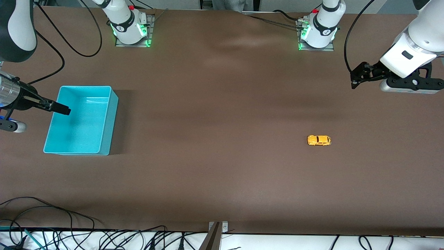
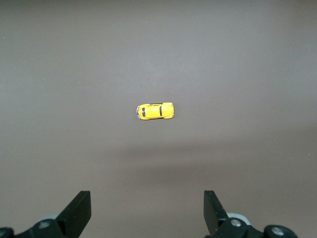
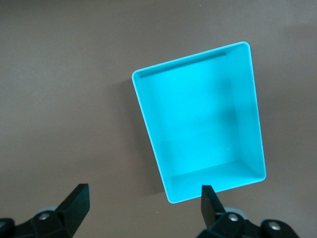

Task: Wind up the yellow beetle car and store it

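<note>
The yellow beetle car stands on its wheels on the brown table, toward the left arm's end. My left gripper hangs high over the table at that end, open and empty, well apart from the car. A turquoise bin with nothing in it sits toward the right arm's end. My right gripper hovers over the bin's outer rim, open, holding nothing.
Black cables lie along the table's edge nearest the front camera, with a metal bracket at its middle. The two arm bases stand at the table's farthest edge.
</note>
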Motion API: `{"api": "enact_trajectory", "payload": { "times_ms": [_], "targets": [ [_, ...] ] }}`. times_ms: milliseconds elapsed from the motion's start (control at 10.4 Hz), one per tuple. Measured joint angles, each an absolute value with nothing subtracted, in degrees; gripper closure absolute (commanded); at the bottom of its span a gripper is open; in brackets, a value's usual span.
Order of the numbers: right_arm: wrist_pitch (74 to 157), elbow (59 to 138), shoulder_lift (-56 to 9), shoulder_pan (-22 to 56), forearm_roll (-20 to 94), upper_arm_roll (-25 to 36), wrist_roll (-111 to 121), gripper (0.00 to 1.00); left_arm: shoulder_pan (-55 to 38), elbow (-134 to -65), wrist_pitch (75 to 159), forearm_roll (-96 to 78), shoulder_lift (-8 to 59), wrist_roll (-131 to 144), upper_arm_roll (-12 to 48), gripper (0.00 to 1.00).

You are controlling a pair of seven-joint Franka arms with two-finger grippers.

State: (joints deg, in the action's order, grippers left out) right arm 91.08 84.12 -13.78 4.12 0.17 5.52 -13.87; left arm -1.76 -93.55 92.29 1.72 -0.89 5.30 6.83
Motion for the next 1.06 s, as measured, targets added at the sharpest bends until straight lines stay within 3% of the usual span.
{"api": "enact_trajectory", "payload": {
  "times_ms": [1057],
  "targets": [
    [91.11,84.12,-13.78,4.12,0.17,5.52,-13.87,0.0,-1.95,-92.75,90.35,1.72,0.0,5.29,6.91,0.0]
  ]
}}
